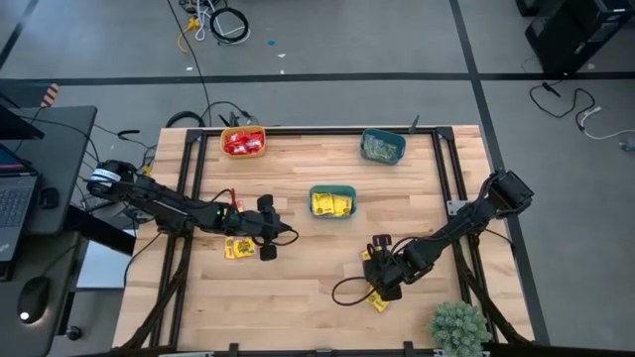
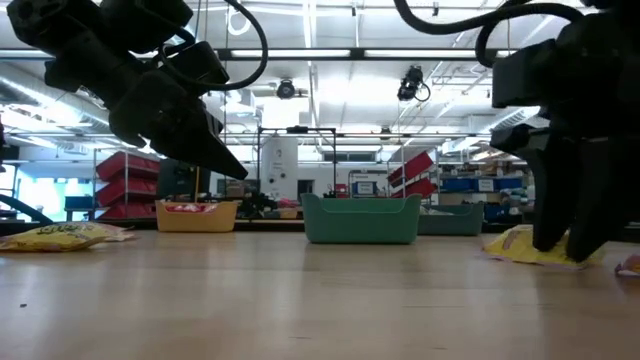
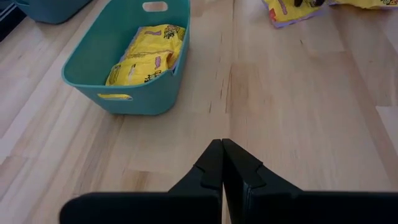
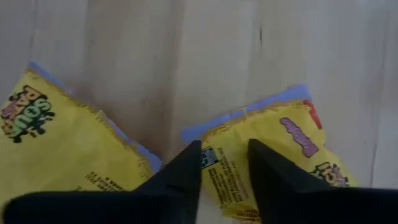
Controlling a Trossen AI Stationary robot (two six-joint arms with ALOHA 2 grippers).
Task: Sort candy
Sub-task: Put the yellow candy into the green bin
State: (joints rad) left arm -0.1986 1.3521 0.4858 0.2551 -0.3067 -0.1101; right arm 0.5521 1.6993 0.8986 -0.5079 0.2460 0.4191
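Note:
My right gripper (image 4: 225,162) is open and points steeply down over a yellow candy packet (image 4: 286,143) lying flat on the wooden table near its front right (image 1: 382,276). A second yellow packet (image 4: 56,149) lies beside it. My left gripper (image 3: 222,146) is shut and holds nothing. It hangs above the table (image 1: 283,236), to the left of the middle teal bowl (image 3: 143,99), which holds yellow candy (image 3: 149,53). Another yellow packet (image 1: 238,248) lies on the table by the left arm. My right gripper comes at the yellow packet from above, its fingertips (image 4: 186,165) standing over the end near the packet's pale blue sealed edge (image 4: 249,109), with a strip of wrapper (image 4: 221,171) showing in the gap. The packet lies flat on the table. I cannot tell whether the fingers touch it.
An orange bowl (image 1: 243,142) with red candy stands at the far left. A teal bowl (image 1: 382,146) with pale green candy stands at the far right. A small green plant (image 1: 458,325) sits at the near right corner. Bare wood lies between the two arms.

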